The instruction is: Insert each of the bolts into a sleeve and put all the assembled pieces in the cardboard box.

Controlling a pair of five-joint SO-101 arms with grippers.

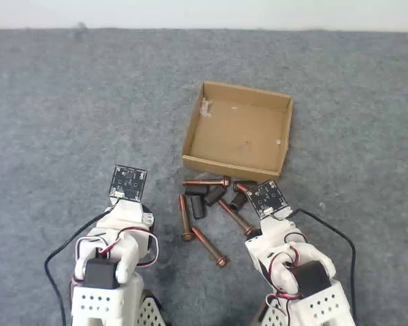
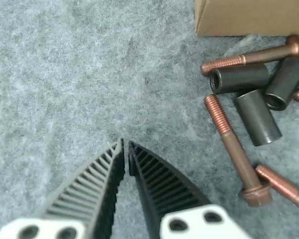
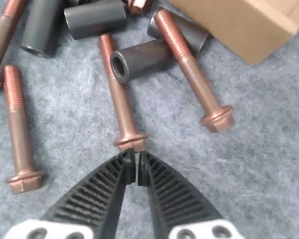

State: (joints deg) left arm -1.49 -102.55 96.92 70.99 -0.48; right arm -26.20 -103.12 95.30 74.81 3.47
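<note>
Right wrist view: the right claw [image 3: 138, 167] is closed, its ribbed black tips almost together and holding nothing. Just beyond the tips lies a copper-coloured bolt [image 3: 118, 94], its flanged head nearest the claw and nearly touching it. The long axis of this bolt runs almost straight away from the claw, threaded end farthest. A dark sleeve [image 3: 139, 60] rests against the shaft partway along, open mouth facing the camera. More loose bolts and sleeves lie around it, and a corner of the cardboard box [image 3: 249, 25] sits beyond them.

Left wrist view: the left claw [image 2: 125, 149] is likewise closed and holds nothing, over bare grey desk [image 2: 65, 74]. Other bolts [image 2: 236, 149] and other sleeves [image 2: 256, 117] lie off to one side, apart from its tips.

High view: the loose pile sits on the desk between the two arms, just in front of the box's near wall [image 1: 231, 165]. It is closer to the right arm, and nothing lies in the box.

Judgement: the right arm is better placed. Its claw would need to open first, then slide forward past the head to straddle the shaft.
</note>
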